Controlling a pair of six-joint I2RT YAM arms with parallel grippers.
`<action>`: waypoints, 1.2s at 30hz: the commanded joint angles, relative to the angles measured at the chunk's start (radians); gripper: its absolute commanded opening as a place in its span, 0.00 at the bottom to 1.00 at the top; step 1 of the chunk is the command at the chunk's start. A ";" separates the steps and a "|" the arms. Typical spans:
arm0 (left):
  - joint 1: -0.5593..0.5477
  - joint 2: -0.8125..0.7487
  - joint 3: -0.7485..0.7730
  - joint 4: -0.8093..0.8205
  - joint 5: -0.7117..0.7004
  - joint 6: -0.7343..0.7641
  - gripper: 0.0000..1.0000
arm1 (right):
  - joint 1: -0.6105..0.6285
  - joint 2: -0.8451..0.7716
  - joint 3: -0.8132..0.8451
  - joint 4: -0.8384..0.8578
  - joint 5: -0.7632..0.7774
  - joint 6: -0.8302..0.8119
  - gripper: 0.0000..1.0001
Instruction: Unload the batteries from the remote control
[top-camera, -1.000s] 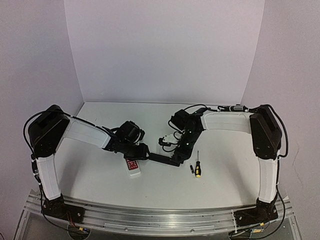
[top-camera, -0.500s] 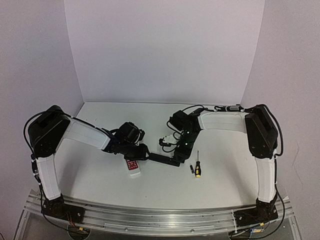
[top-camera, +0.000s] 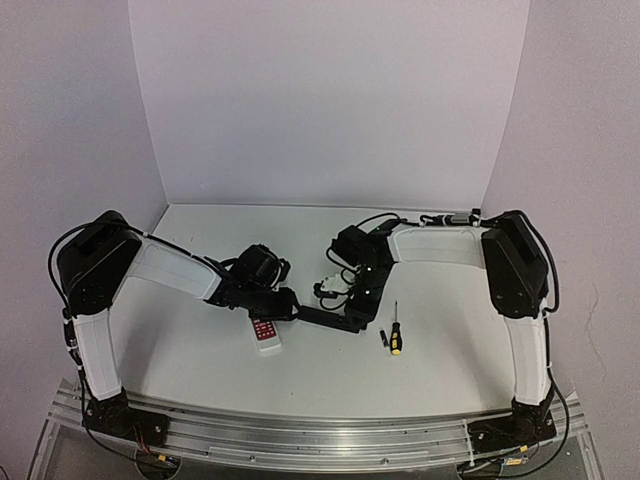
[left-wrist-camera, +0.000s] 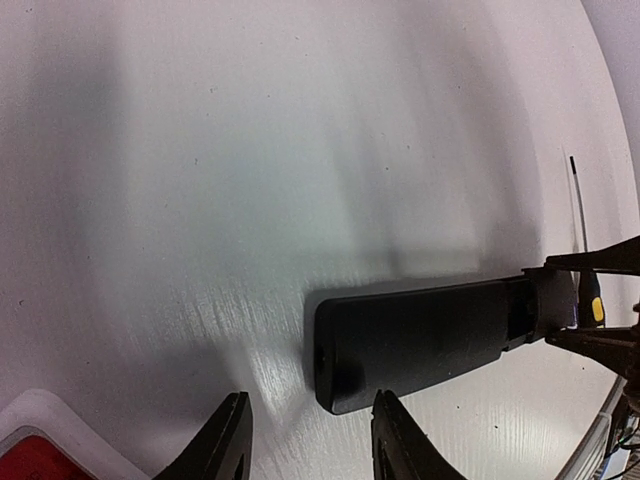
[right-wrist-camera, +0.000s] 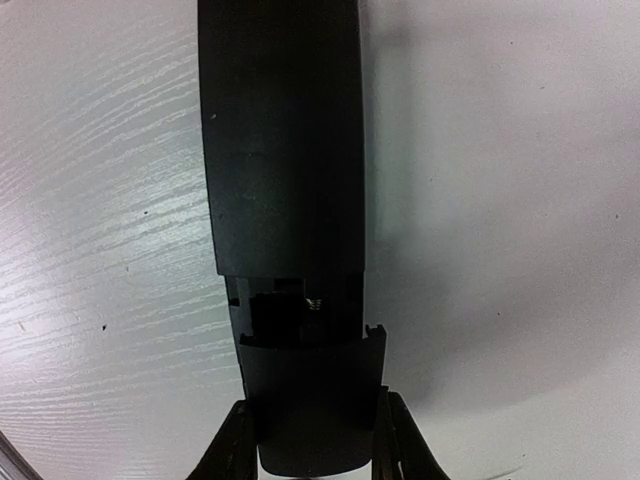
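White desk from above: the slim black remote control spans between the two arms, a tiny dark battery just beside the yellow-and-black-handled screwdriver. Left wrist: the left gripper stands part-open at the remote's near end. Right wrist: the right gripper clamps the remote's partly slid cover end.

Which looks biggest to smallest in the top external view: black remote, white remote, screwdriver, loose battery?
1. black remote: largest, though partly covered.
2-3. white remote and screwdriver: unsure. The screwdriver is longer but much thinner, and the white remote is partly hidden.
4. battery: clearly smallest.
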 joint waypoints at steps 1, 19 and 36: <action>-0.005 0.038 0.012 -0.040 -0.010 -0.006 0.41 | 0.012 0.015 0.044 -0.027 0.006 0.012 0.01; -0.006 0.044 0.011 -0.033 0.002 -0.015 0.41 | 0.017 0.042 0.067 -0.030 0.006 0.026 0.01; -0.008 0.049 0.016 -0.033 0.008 -0.021 0.41 | 0.019 0.068 0.079 -0.032 0.006 0.039 0.04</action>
